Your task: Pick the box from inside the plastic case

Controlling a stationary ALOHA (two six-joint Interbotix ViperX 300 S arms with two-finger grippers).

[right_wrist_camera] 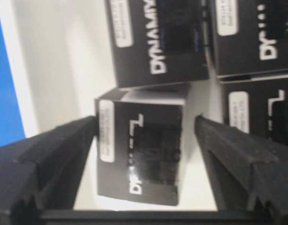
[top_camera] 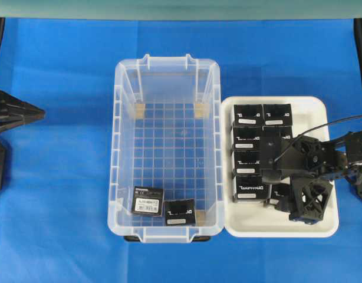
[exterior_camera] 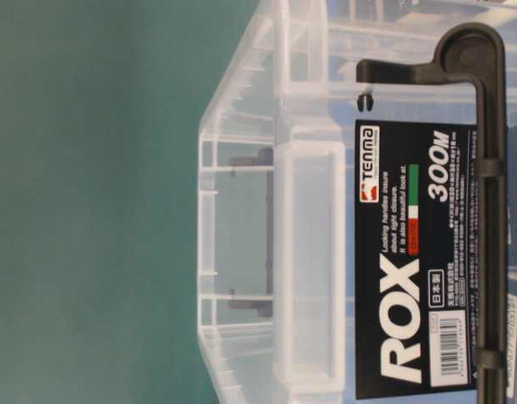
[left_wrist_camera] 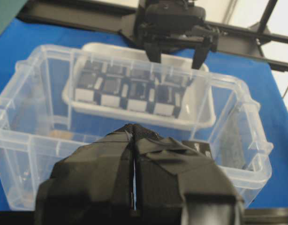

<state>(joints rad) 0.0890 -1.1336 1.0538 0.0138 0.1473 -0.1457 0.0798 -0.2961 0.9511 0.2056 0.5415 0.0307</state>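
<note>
The clear plastic case (top_camera: 119,147) stands mid-table and also shows in the left wrist view (left_wrist_camera: 247,140). Two black boxes lie at its front: one with its label up (top_camera: 148,200) and one next to it (top_camera: 179,211). My right gripper (top_camera: 284,191) is open, pointing down over the white tray (top_camera: 322,227). In the right wrist view its fingers (right_wrist_camera: 64,150) stand either side of a black box (right_wrist_camera: 139,145) resting on the tray, with gaps showing. My left gripper (top_camera: 28,112) is shut and empty at the far left, outside the case (left_wrist_camera: 133,136).
The white tray holds several more black boxes (top_camera: 247,115) in rows. The table-level view shows only the case's end wall and its ROX label (exterior_camera: 402,337). Blue cloth (top_camera: 63,177) covers the table around the case.
</note>
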